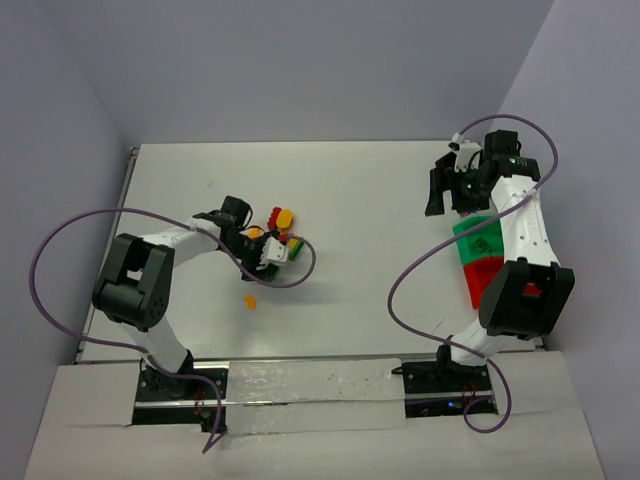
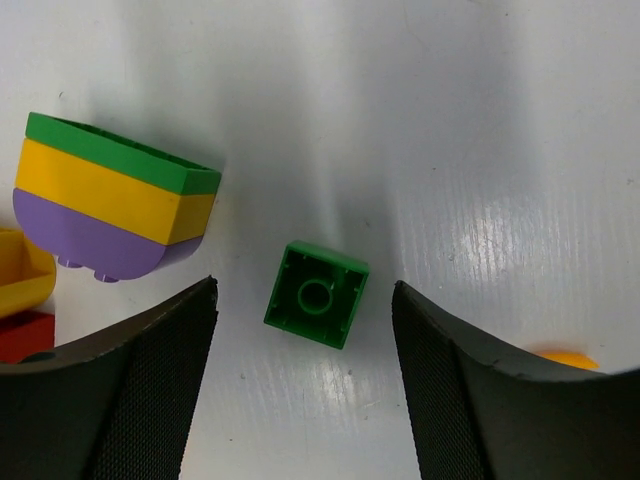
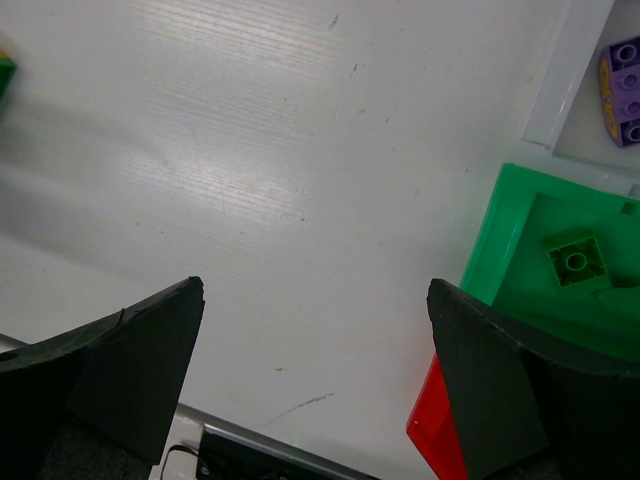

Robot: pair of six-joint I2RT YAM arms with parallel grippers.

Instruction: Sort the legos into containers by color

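Left hand (image 2: 303,300) spread astride green brick (image 2: 317,294), right hand (image 3: 315,295) spread, green bin (image 3: 492,235) contents clear only from wrist

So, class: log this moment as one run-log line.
left end effector: open, loose green brick between jaws, untouched | right end effector: open, empty | green bin: sorted green brick inside

I find bright, even overhead light and faint shadows. In the left wrist view, glare streaks the table (image 2: 480,230) at 3 o'clock and the near fingers (image 2: 110,400) read soft.
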